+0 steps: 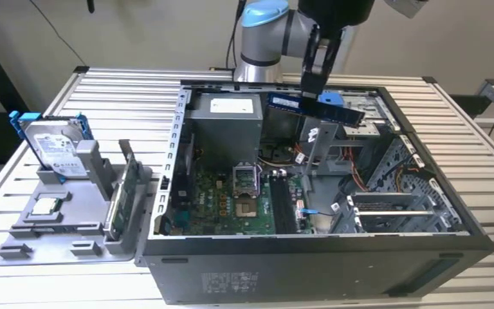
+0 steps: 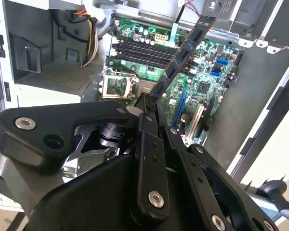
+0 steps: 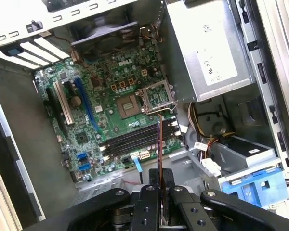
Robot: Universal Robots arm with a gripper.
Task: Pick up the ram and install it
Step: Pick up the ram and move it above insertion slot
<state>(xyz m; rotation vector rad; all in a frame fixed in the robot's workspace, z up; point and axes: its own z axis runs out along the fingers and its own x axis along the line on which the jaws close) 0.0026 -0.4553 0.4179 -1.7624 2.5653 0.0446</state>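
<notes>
Jutting from the jaws, the ram [image 2: 185, 56] is long, thin and dark.

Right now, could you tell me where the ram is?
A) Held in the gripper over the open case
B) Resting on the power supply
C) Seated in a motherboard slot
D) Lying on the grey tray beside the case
A: the second wrist view shows the gripper shut on the ram, which hangs in the air above the motherboard, in no slot.
</notes>
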